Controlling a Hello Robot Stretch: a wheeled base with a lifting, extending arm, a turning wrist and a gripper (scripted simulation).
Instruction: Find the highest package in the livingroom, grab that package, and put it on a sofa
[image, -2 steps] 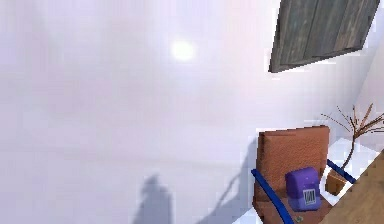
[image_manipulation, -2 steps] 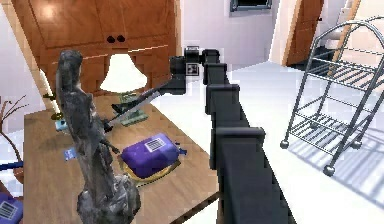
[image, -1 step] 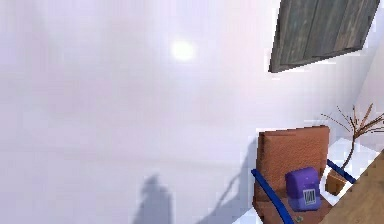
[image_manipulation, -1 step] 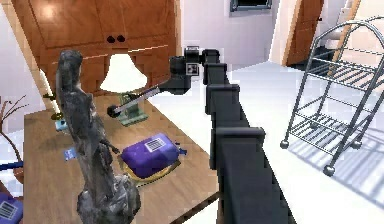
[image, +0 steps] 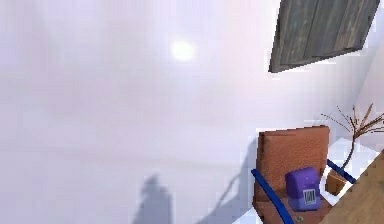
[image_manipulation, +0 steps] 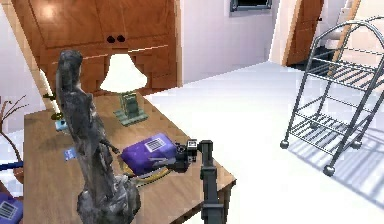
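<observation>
Package: purple, lying flat on the wooden counter, just right of the dark statue.
Tool: my tool is at the package's right end; I cannot tell whether it touches or holds anything.
Cut off: second purple box on a chair.

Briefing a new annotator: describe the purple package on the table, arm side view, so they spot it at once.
Start at the wooden table by the wooden cabinet. Between the tall dark statue and the gripper lies a flat purple package. It is the only purple thing on the tabletop, with a white label on top; the white-shaded lamp stands farther back.
</observation>
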